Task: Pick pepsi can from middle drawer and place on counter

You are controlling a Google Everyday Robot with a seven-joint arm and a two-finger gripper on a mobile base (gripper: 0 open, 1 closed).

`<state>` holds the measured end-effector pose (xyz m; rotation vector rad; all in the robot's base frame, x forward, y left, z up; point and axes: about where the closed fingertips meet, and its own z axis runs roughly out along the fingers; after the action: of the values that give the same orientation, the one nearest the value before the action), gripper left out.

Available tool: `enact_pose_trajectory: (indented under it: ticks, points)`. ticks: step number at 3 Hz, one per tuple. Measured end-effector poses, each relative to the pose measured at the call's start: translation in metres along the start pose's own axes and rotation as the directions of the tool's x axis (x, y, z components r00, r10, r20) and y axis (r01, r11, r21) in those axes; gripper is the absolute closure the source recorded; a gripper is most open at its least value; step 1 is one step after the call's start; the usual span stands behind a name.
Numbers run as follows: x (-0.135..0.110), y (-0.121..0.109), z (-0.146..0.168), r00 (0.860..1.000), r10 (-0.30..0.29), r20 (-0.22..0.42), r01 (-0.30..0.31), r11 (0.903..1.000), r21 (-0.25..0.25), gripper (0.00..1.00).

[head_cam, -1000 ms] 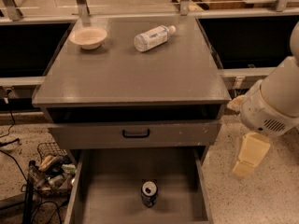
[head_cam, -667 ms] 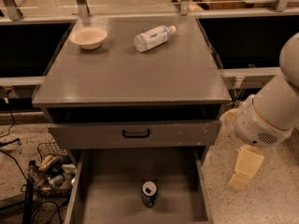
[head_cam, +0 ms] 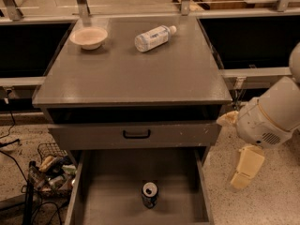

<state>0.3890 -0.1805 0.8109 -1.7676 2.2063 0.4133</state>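
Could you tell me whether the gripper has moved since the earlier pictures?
Yes. The gripper has sunk from level with the closed drawer front to level with the open middle drawer, on their right.

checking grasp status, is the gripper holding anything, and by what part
Nothing held. The gripper is right of the middle drawer, jaws empty; the pepsi can stands inside, untouched.

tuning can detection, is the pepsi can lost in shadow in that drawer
Camera view: the middle drawer lies in dim shadow below the evenly lit counter, yet the pepsi can shows a bright glint on its silver top; the claw hangs pale and well lit to the drawer's right.
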Motion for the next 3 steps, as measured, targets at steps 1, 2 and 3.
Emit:
enact_pose_trajectory:
  ticks: [1, 2, 3]
  points:
    - [0.0043, -0.0022, 0.0094, 0.980, 0.008, 0.201, 0.016, 0.9931, -0.116, 0.00]
    - [0.0059, -0.0027, 0.0101, 0.946, 0.024, 0.324, 0.035, 0.9838, -0.176, 0.00]
    - [0.0087, -0.0033, 0.0112, 0.915, 0.042, 0.402, 0.050, 0.9752, -0.216, 0.00]
